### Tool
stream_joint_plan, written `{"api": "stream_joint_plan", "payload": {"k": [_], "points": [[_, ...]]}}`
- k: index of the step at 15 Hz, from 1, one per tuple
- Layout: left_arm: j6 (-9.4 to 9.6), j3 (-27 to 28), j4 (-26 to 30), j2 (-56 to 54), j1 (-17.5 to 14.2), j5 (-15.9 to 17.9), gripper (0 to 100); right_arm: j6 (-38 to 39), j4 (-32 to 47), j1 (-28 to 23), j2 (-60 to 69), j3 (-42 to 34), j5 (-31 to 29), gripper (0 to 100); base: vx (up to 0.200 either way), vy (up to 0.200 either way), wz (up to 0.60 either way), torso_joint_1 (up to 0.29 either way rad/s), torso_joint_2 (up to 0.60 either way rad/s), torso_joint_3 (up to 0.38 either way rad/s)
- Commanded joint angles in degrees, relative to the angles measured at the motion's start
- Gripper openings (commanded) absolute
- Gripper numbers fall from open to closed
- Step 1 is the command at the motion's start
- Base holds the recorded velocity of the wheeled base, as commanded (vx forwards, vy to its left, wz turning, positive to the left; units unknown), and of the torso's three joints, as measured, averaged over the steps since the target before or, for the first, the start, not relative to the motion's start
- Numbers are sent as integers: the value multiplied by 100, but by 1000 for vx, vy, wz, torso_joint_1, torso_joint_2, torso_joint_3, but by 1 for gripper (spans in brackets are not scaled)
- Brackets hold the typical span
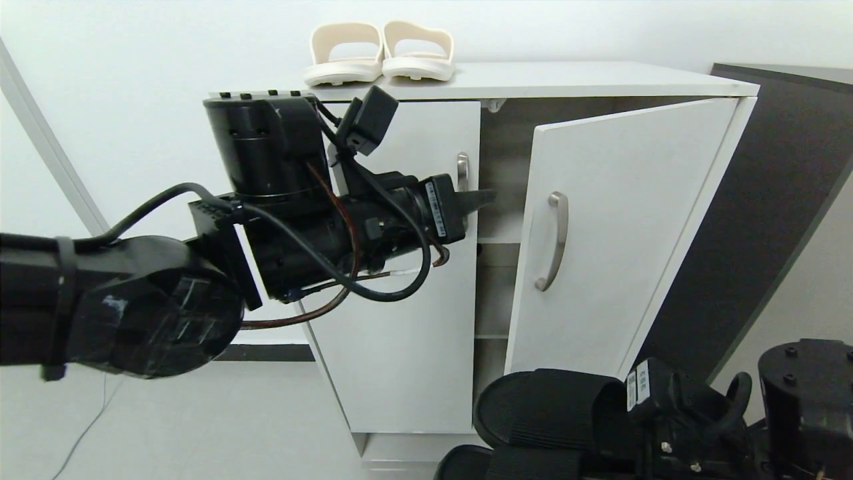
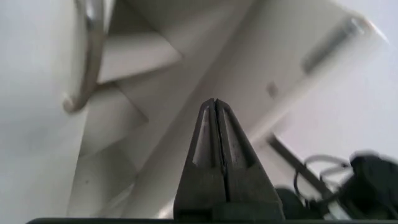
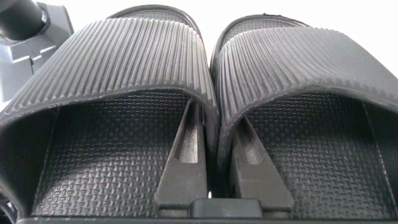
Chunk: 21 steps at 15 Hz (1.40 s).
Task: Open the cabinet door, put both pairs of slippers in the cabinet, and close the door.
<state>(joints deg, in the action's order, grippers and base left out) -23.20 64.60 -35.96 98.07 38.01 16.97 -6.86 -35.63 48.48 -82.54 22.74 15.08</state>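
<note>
Right claw [image 3: 216,118] clamped on the touching inner walls of the black slippers [image 3: 124,68], so the pair lifts as one; held low, near the open right door [image 1: 620,220]. Left claw [image 2: 215,106], pressed together, sits by the left door [image 1: 400,333] at its handle [image 1: 462,170], likely to swing the right door wider open.

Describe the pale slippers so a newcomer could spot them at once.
Start at the white cabinet. On its top, left end, the cream slippers sit side by side. The black slippers are ribbed and held low in the right gripper.
</note>
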Motion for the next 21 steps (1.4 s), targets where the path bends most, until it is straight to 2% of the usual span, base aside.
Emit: {"api": "stream_joint_plan", "payload": {"k": [1,3,5,7,9,10,11,12,13,14,16,19,21], "points": [[-62,361,-130,555,-31,8,0,1,-5,100,10,-59,13,0,0,0,0,0,0,0],[-194,651,-130,827,-31,-27,0,1,-5,197,10,-138,-5,0,0,0,0,0,0,0],[-475,853,-157,1012,-31,-45,0,-8,-5,302,10,-226,-14,0,-100,0,0,1,1,1],[-563,897,-236,1109,-31,-53,0,-8,-5,364,10,-305,-14,0,-200,0,0,0,5,2],[-554,861,-332,1161,-31,-53,0,1,-23,452,28,-366,-14,0,-200,0,0,2,2,12],[-519,659,-482,1135,277,-53,0,-8,-23,575,72,-454,-14,0,-200,0,0,-2,2,2],[-501,571,-570,1109,374,-53,0,-8,-23,610,98,-481,-14,0,-200,0,0,2,7,7],[-422,361,-772,1047,620,-53,0,-17,-23,663,151,-525,-14,0,-200,0,0,-2,-2,-2],[-211,106,-1000,986,910,-53,0,-70,-23,706,186,-560,-14,0,-200,0,0,-2,2,-2],[-88,62,-1088,977,1007,-53,0,-122,-23,706,195,-586,-5,0,0,0,0,0,0,0],[-80,114,-1124,977,963,-53,0,-184,-23,706,195,-612,4,0,0,0,0,0,0,0],[-80,27,-1124,819,708,-168,0,-149,-181,663,124,-568,-14,0,0,0,0,0,0,0],[-71,-272,-1000,203,383,-379,0,-26,-269,100,-227,-155,-234,0,0,0,0,0,0,0]]}}
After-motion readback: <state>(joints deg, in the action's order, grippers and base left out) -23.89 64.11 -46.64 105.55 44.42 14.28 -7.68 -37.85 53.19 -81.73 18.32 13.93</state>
